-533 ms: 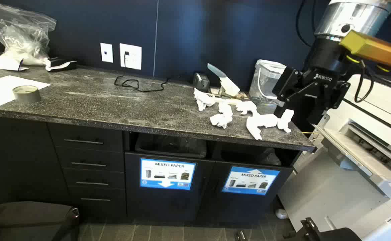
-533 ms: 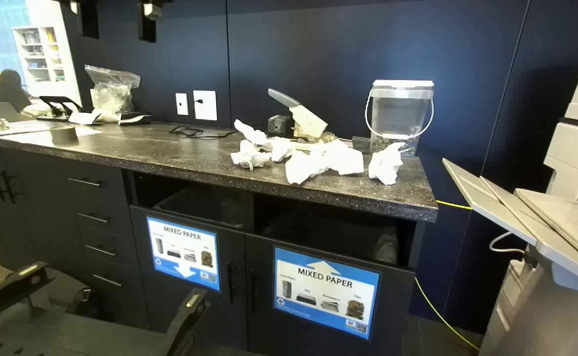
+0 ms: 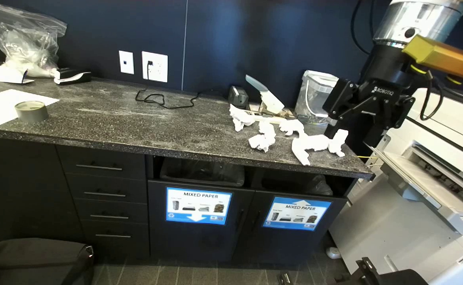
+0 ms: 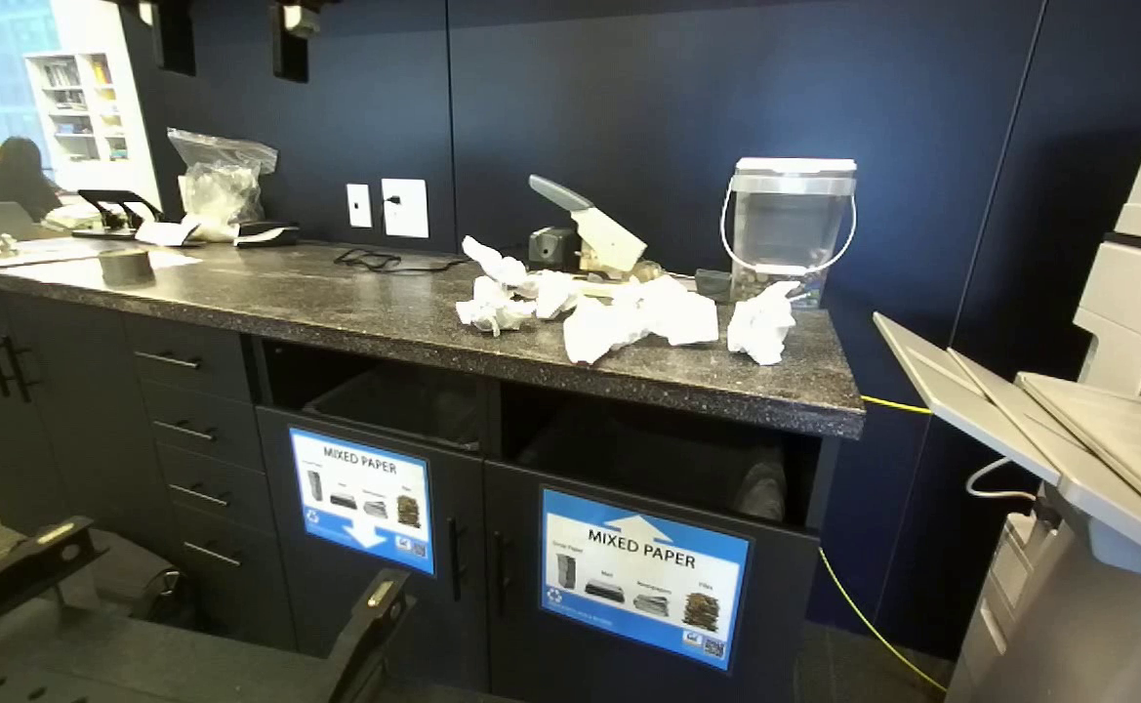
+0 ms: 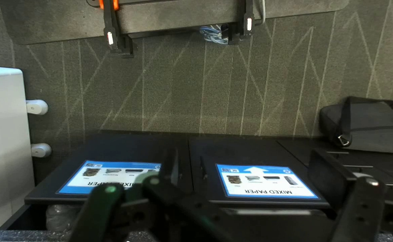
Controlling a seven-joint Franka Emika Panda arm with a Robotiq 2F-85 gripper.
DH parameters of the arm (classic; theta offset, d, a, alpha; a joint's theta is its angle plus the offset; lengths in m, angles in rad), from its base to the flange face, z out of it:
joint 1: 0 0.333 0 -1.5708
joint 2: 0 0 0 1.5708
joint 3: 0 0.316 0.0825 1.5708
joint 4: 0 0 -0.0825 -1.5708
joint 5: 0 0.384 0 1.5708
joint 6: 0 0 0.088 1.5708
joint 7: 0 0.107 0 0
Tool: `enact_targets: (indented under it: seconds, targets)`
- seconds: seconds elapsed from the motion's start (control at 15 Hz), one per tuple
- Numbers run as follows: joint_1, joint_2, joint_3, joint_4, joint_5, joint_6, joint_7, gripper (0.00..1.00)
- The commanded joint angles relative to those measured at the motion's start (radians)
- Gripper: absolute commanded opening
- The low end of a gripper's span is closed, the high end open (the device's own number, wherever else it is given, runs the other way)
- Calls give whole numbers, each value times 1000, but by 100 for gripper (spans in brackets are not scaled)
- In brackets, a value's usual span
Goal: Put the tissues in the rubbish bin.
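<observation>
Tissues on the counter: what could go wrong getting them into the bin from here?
Several tissues lie close together, so closing on one could drag a neighbour or nudge it off the counter. The wrist view shows mostly cabinet fronts and floor, with no tissue I can make out, so the open gripper might approach misaligned. The rubbish bin opens directly under the counter, so a tissue may catch on the edge and drop.

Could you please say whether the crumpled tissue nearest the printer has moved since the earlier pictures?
No; relative to the countertop corner, the crumpled tissue shows no shift.
</observation>
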Motion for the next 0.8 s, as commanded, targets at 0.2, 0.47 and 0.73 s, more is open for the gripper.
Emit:
enact_targets:
  seconds: [0.2,0.47,0.73]
  targets:
    - [-37,92,-8,-3,-35,98,-11,100]
    - [-77,228,-15,1,-103,282,-6,100]
    - [-117,408,-27,35,-187,512,-2,100]
